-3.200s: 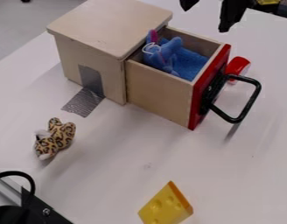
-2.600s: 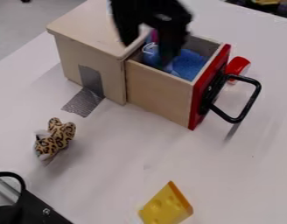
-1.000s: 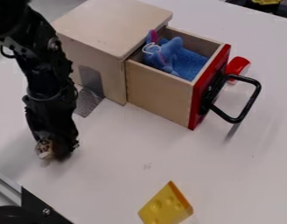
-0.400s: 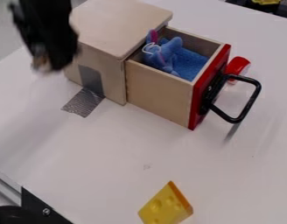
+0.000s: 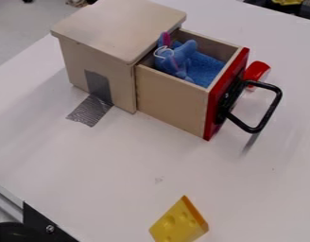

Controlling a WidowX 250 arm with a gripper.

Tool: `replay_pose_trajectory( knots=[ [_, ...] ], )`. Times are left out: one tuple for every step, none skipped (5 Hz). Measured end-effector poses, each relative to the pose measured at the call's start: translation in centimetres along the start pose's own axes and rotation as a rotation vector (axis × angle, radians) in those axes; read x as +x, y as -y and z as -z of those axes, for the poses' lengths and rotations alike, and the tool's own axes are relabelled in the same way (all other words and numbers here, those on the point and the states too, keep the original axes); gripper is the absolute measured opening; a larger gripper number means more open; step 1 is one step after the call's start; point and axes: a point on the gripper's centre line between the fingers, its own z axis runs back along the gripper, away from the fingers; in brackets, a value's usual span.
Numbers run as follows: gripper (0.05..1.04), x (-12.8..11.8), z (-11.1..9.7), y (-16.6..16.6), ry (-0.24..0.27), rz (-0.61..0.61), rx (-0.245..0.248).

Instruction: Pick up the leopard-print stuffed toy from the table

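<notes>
At the top edge, left of centre, a sliver of the black gripper (image 5: 90, 2) shows, shut on a spotted plush toy (image 5: 76, 3) held up beyond the wooden box (image 5: 119, 28); most of both is cut off. The box's drawer (image 5: 173, 104) stands pulled out, with a red front and a black handle (image 5: 271, 111). A blue plush toy (image 5: 173, 59) with a pink ear leans in the drawer's inner corner, on blue cloth (image 5: 205, 68). Near the bottom edge lies a yellow cheese wedge (image 5: 179, 222).
Grey tape (image 5: 90, 111) runs from the box's side onto the white table (image 5: 119, 165). A red round object (image 5: 256, 71) is behind the drawer front. Black and metal equipment (image 5: 40, 224) occupies the lower left corner.
The gripper came down at the left, took hold of the spotted plush and lifted it off the table, then carried it up to the top edge. Drawer, blue plush and cheese have stayed put.
</notes>
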Motion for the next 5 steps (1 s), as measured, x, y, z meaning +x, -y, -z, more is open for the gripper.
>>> replay_pose_trajectory(
  knots=[
    [0.499, 0.2, 2.9, -0.8, -0.062, 0.002, -0.005],
    [0.587, -0.4, 5.0, -1.2, -0.102, -0.017, -0.037],
    [0.895, -0.5, 5.1, -0.8, -0.113, -0.025, -0.065],
    [1.007, 0.8, 2.9, -0.9, -0.075, -0.021, -0.087],
    [0.999, 1.2, -1.8, -0.3, 0.011, 0.033, -0.122]
  ],
)
